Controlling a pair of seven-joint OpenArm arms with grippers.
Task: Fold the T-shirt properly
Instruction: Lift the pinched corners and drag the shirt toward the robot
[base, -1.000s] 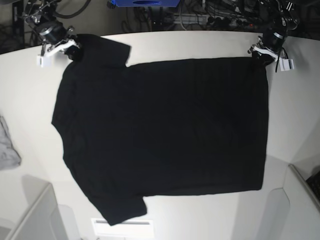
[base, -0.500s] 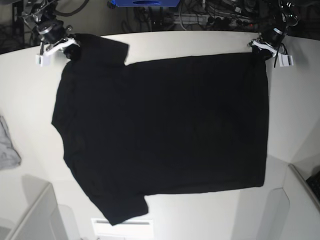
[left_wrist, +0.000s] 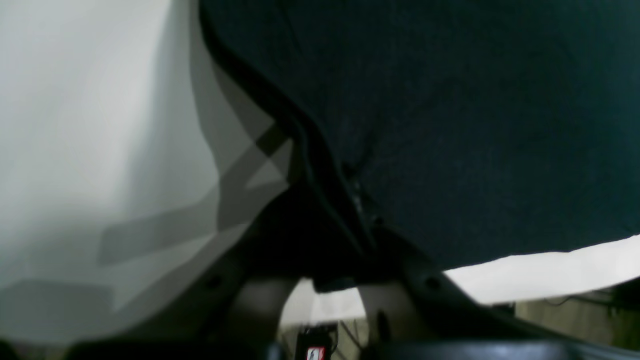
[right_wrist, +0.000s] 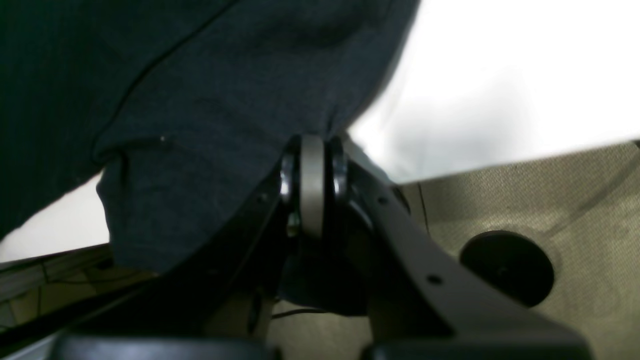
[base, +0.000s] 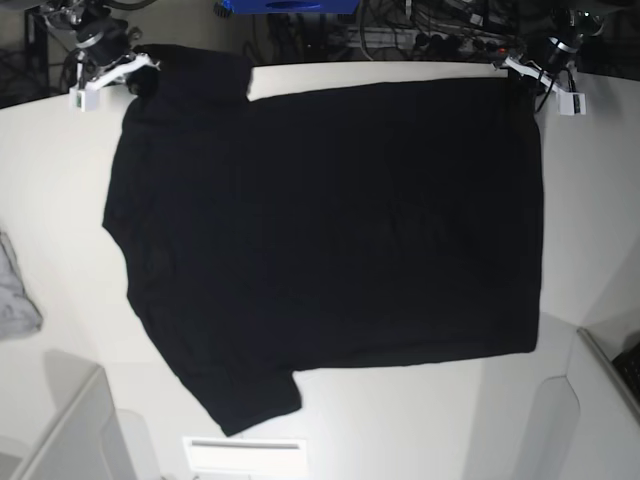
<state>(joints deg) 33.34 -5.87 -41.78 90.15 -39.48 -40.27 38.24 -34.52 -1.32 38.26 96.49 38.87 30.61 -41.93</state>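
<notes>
The left gripper (base: 527, 74) is clamped on the hem corner of the T-shirt (base: 330, 240); the right gripper (right_wrist: 312, 150) is clamped on its shoulder by the sleeve. From both grips the T-shirt spreads plain side up across the table (base: 60, 180). A grey cloth (base: 14, 292) lies well left of the T-shirt.

You look down on a white table (base: 600, 220) where the black T-shirt (base: 330, 240) lies spread plain side up across most of the top, its far edge at the back rim, and a small grey cloth (base: 15, 295) rests at the left edge.
</notes>
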